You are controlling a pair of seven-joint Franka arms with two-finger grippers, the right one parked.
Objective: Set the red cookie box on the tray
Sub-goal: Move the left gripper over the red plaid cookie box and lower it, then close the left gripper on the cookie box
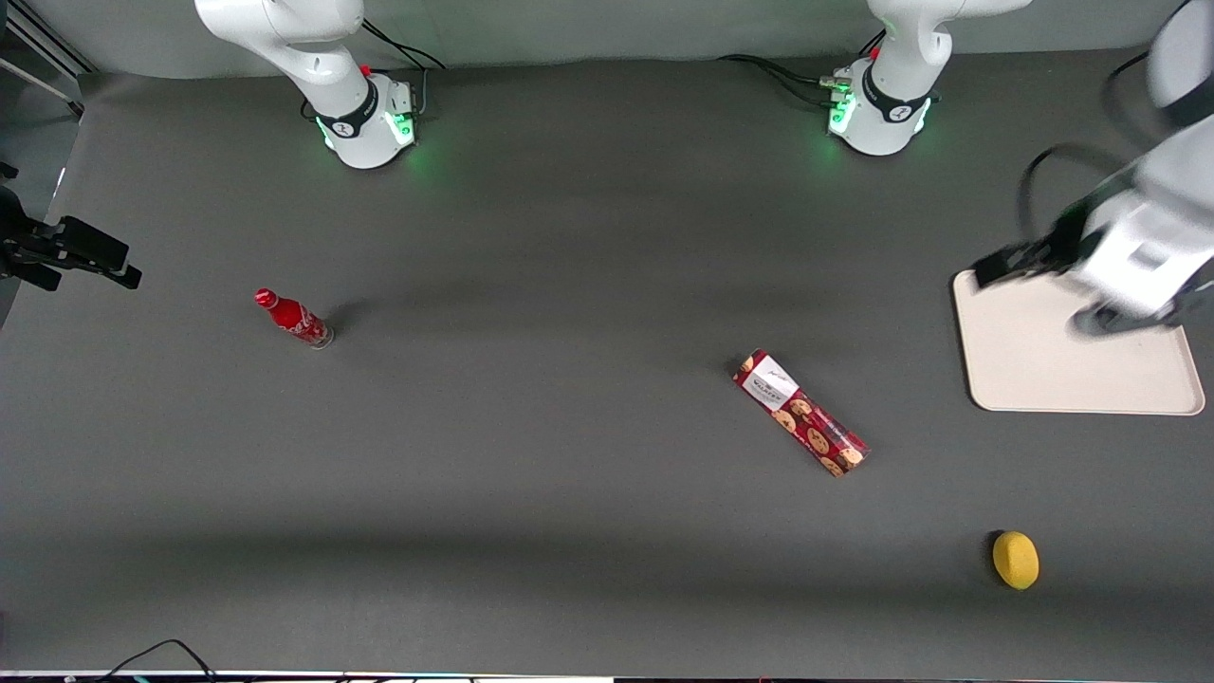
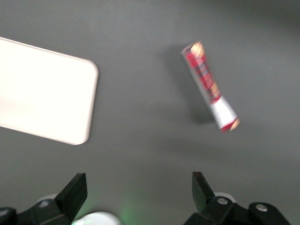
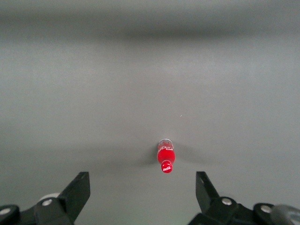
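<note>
So the dark grey desk (image 1: 569, 237) takes up pretty much everything in the front view. Next biggest is the cream-white tray (image 1: 1043, 370), flat with rounded corners, sitting at the working arm's end of the desk, about 3 o'clock from the middle. Nothing is lying on the part of it that shows.

The left arm's end effector (image 2: 139, 190) hangs above the tray's farther edge, at roughly 2 o'clock in the front view, and it looks blurry there. In the left wrist view its two black fingers (image 2: 75, 190) stand wide apart with nothing between them, so it's released, not gripping anything.

The red cookie box (image 1: 801, 414) lies flat on the desk, well apart from the tray and toward the middle, around 4 o'clock from centre. It sits diagonally, with the white-label end farther from the front camera and the cookie-print end nearer. Nothing touches it.

Smaller stuff: a yellow lemon-looking thing (image 1: 1015, 560) sits nearer the front camera than the tray, at about 4 o'clock. A small red bottle (image 1: 293, 318) stands way over toward the parked arm's end, about 9 o'clock.
</note>
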